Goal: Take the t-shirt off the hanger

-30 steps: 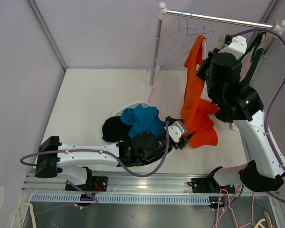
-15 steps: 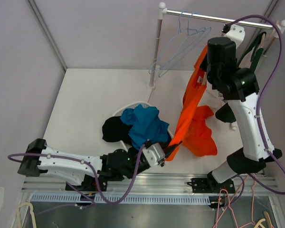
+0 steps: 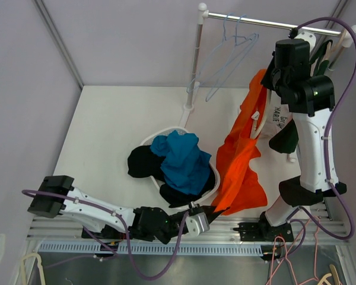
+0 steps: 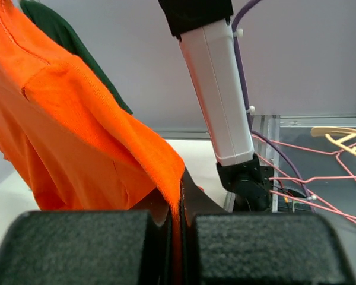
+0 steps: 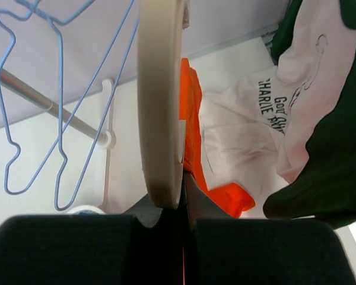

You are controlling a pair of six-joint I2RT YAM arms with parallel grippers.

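L gripper (image 3: 212,211), jaws pinched shut on an edge of the orange cotton t-shirt (image 3: 240,160), sits low at the front while R gripper (image 5: 183,200) clamps the cream curved wooden hanger (image 5: 160,89) up high, so the cloth stretches taut btwn them, prob. to drag it off. R arm (image 3: 311,136) hides the collar: can't tell if it's hooked on or already free.
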